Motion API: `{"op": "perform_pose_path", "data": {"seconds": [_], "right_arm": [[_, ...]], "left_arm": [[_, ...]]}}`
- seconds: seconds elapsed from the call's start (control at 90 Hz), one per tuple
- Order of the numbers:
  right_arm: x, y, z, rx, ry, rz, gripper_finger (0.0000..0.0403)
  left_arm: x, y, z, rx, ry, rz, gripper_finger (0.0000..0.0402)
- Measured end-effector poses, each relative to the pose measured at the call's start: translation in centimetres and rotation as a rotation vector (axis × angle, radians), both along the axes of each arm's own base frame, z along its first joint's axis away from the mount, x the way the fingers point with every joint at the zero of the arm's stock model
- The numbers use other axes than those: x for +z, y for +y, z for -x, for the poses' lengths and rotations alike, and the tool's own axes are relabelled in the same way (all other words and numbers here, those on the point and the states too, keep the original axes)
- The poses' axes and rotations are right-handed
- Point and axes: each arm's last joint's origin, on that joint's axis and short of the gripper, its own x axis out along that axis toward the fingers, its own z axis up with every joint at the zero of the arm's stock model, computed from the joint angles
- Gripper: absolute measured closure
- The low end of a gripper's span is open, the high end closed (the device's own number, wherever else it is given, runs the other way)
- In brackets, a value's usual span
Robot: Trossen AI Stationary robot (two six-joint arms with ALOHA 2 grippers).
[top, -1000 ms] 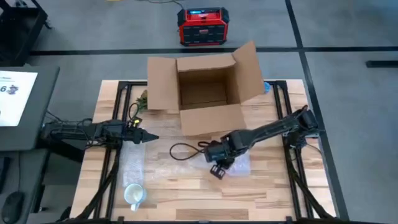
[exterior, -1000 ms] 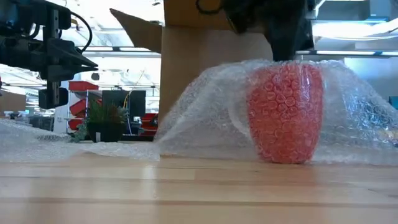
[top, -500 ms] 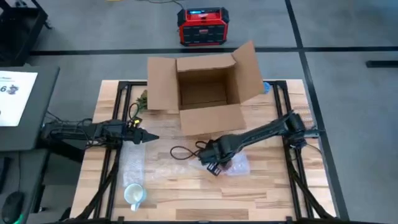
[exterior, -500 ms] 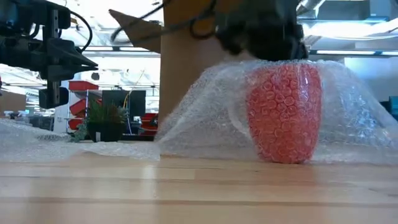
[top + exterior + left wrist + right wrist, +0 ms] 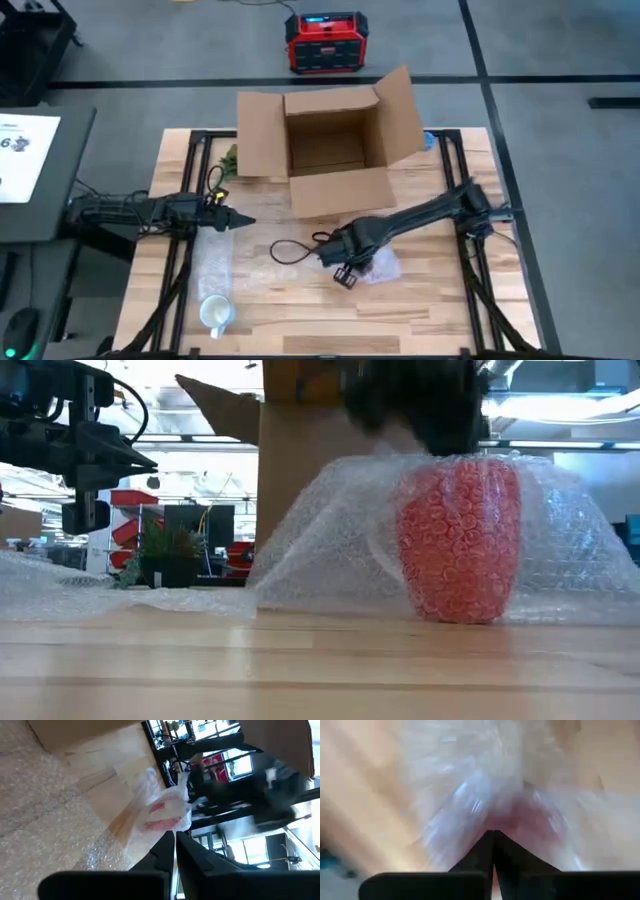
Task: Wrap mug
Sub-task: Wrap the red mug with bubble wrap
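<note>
A red mug stands upright on the table under a sheet of bubble wrap draped over it like a tent; in the high view the bundle lies right of centre. My right gripper is shut just above the mug's top, with the wrap at its fingertips. My left gripper hovers shut over the table's left part, clear of everything. My right gripper holds nothing between its two shut fingers, over the top of the red mug. It comes from above. The wrap falls from there to the table all round the mug.
An open cardboard box stands at the table's far middle. A second bubble-wrap sheet and a white mug lie near the left front. A black cable loop lies left of the bundle. A small plant sits far left.
My right gripper has shifted a little toward the table's left edge above the red mug, without taking the wrap with it. The wrap's right-hand slope has drawn in closer to the mug. The mug has stayed in place.
</note>
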Motion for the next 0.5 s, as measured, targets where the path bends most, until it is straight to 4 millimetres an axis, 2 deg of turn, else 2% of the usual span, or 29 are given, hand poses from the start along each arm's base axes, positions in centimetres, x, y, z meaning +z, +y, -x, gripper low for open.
{"op": "perform_pose_path", "data": {"seconds": [0.1, 0.256, 0.311, 0.444, 0.5], "right_arm": [[1.8, -0.2, 0.7, -0.064, -0.052, -0.013, 0.0403], [2.4, -0.3, 0.6, -0.077, -0.11, 0.005, 0.0403], [1.4, -0.2, 0.2, -0.061, -0.101, 0.008, 0.0403], [-2.7, -0.3, -1.0, -0.038, -0.049, -0.034, 0.0403], [-3.7, -0.4, -1.1, -0.041, -0.048, -0.048, 0.0403]], "left_arm": [[0.0, 0.0, 0.0, -0.001, 0.0, -0.006, 0.0402], [0.0, 0.0, 0.0, -0.002, 0.0, -0.011, 0.0402], [0.0, 0.0, 0.0, -0.003, 0.0, -0.014, 0.0402], [0.0, 0.0, 0.0, -0.003, 0.0, -0.015, 0.0402], [0.0, 0.0, 0.0, -0.003, 0.0, -0.015, 0.0402]]}}
